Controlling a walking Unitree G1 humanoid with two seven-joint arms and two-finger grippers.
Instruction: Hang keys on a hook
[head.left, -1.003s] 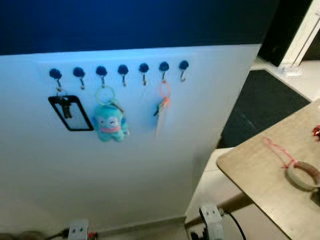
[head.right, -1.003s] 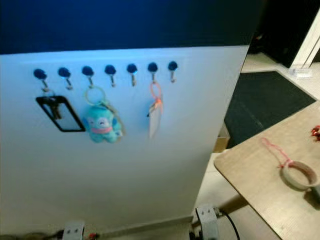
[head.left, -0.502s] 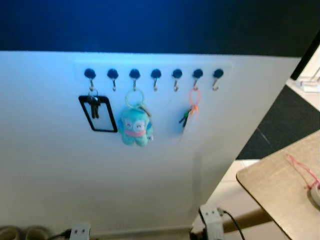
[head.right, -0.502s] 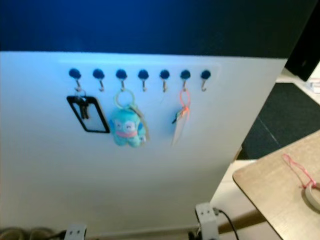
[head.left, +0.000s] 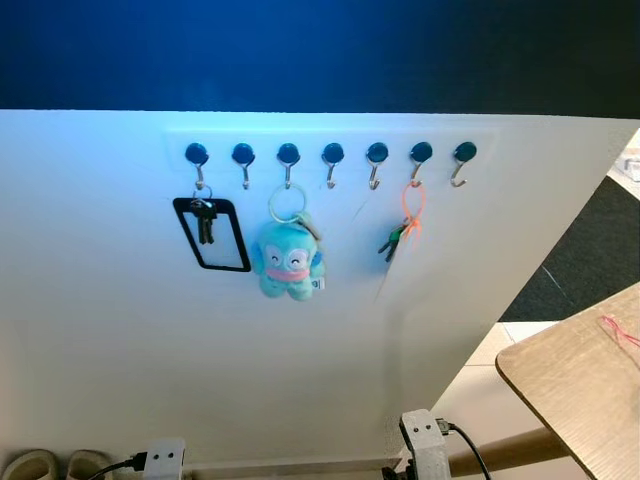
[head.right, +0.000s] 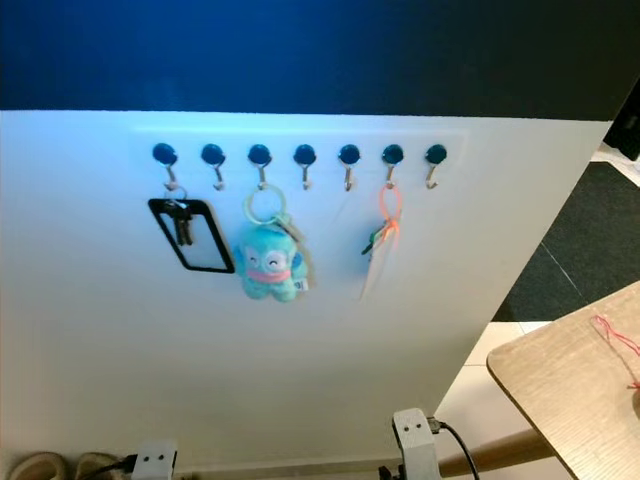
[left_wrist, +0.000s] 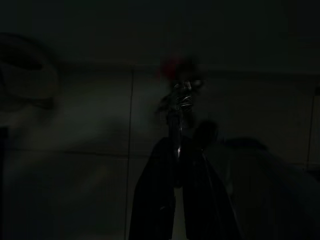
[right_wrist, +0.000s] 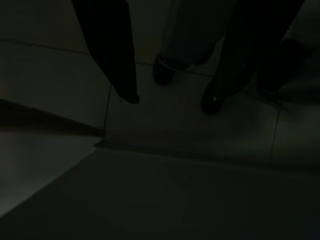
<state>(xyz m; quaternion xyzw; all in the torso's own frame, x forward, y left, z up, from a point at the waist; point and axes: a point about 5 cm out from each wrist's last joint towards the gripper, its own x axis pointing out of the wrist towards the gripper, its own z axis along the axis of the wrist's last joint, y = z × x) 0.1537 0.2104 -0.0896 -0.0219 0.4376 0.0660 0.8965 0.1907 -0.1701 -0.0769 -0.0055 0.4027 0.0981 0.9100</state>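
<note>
Left wrist view, very dark: the left gripper (left_wrist: 178, 150) is pinched on a small metal key bunch with a red tag (left_wrist: 181, 92), low over the floor. The right gripper (right_wrist: 172, 102) hangs spread and empty. Beyond, the row of seven blue-knobbed hooks (head.left: 332, 156) has slid to centre (the camera turned), so approach looks lined up

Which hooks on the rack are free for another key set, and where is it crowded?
Free: the second hook, between the black card holder and the blue plush keyring; the fourth hook and fifth hook, between plush and orange-loop keys; the seventh hook, at the right end. Crowded around the plush. The left gripper holds keys.
</note>
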